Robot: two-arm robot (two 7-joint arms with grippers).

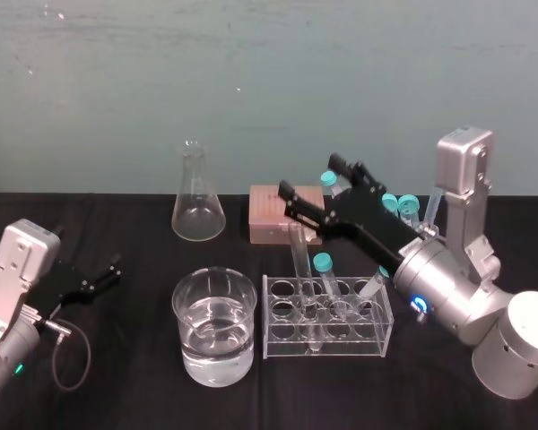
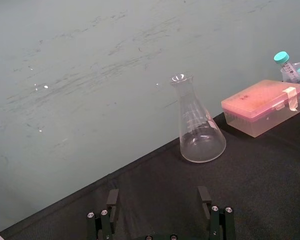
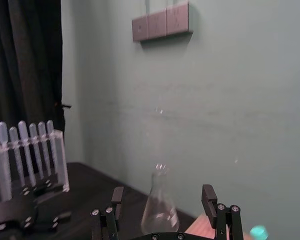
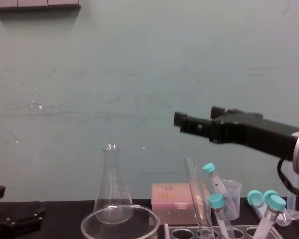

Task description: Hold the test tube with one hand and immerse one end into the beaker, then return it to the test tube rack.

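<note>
The beaker (image 1: 176, 303) stands nearest. Just right of it, the clear, uncapped test tube (image 1: 303, 278) stands in the rack (image 1: 274, 346), round end down and mouth tilted slightly left. Behind and above it hangs the right gripper (image 1: 309, 176), jaws spread and empty. The left gripper (image 1: 108, 269) is parked at the left, jaws spread.

Chest view crops the near glassware at its bottom edge.
Cut there: beaker (image 4: 118, 219) just below the rim, test tube rack (image 4: 199, 232) below its top holes, test tube (image 4: 196, 196) missing its lower end; in head view, right hand (image 1: 310, 176) covers bodies of the far capped tubes (image 1: 407, 206).
</note>
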